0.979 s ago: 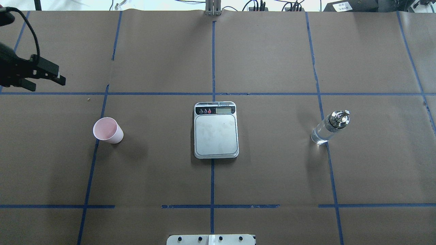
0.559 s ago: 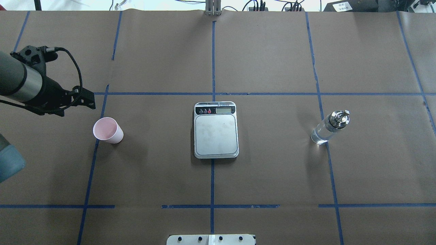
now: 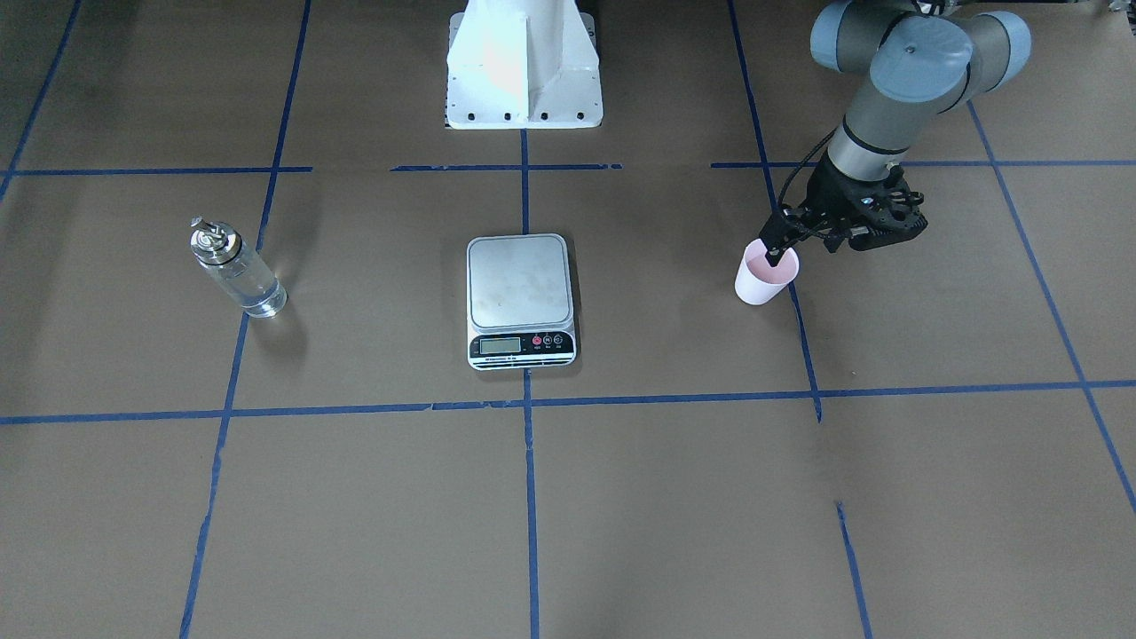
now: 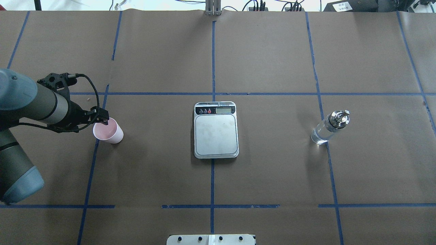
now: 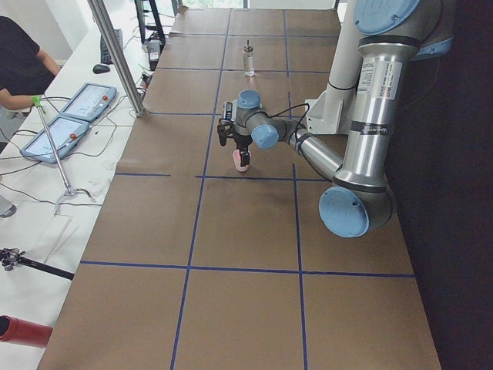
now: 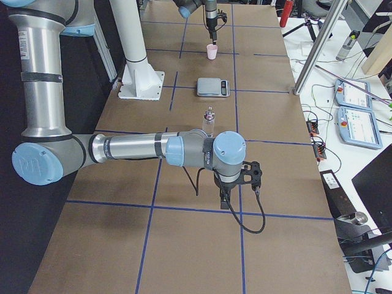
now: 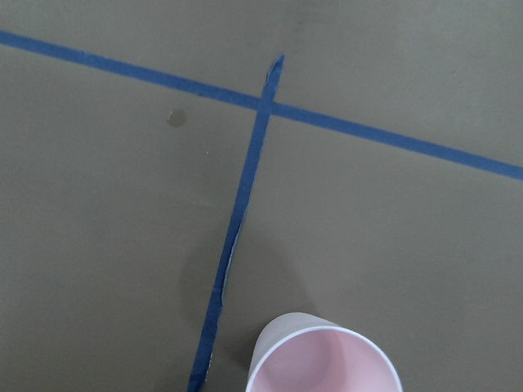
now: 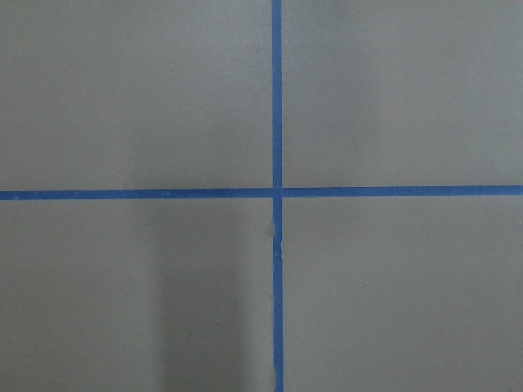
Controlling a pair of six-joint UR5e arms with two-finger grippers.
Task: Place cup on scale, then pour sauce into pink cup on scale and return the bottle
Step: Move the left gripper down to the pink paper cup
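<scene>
Progress: none of the steps done.

Left tool (image 4: 102,118) above the rim of the cup (image 4: 109,131), jaws apart, no finger inside the mouth. No closure on the wall seen. Cup upright on the worktop (image 4: 272,170), left of the scale (image 4: 216,130) and well apart from it.

Scale at centre, platform bare, display too small to read.

Bottle (image 4: 327,128) upright at far right, well apart from the scale, untouched. Sauce (image 4: 319,136) clear; level hard to judge through the glass.

Left to do: grip and lift of cup, placement on platform, pick-up of bottle, pour, return of bottle.

Hidden or unclear:
- Second finger of left tool masked by the wrist in overhead view.
- Left wrist camera: cup cut off at bottom edge, no fingers in frame.
- Right tool (image 6: 225,197) found only in the right-end side view, well above bare worktop; jaws open.
</scene>
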